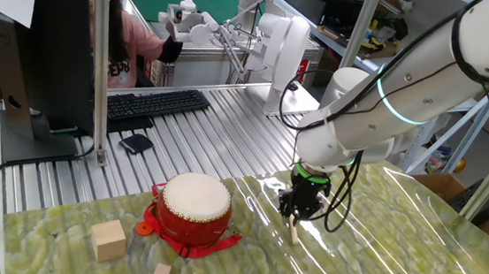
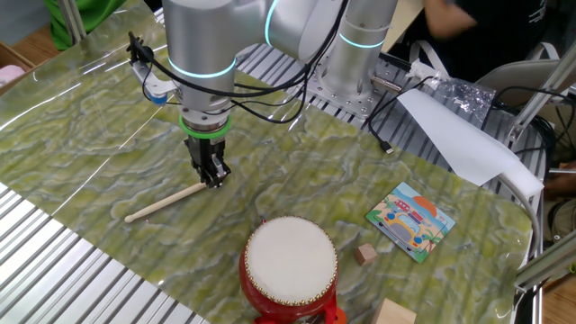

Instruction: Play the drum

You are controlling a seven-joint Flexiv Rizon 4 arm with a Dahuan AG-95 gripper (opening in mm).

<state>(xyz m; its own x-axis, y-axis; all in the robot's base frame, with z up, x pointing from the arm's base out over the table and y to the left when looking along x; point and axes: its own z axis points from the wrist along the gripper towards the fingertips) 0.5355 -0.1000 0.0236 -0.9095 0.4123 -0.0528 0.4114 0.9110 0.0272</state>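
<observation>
Your black two-finger gripper (image 2: 213,173) is down at the green marbled table cover (image 2: 81,126), its fingers pinched on one end of the thin pale wooden stick (image 2: 166,203), which lies flat on the cover. The small round red drum with a cream-white head (image 2: 290,266) stands upright well apart from the gripper, by the table's edge. A larger plain wooden cube (image 1: 109,239) and a smaller wooden cube (image 1: 161,273) rest near it, and a colourful picture card (image 2: 411,220) lies flat nearby
</observation>
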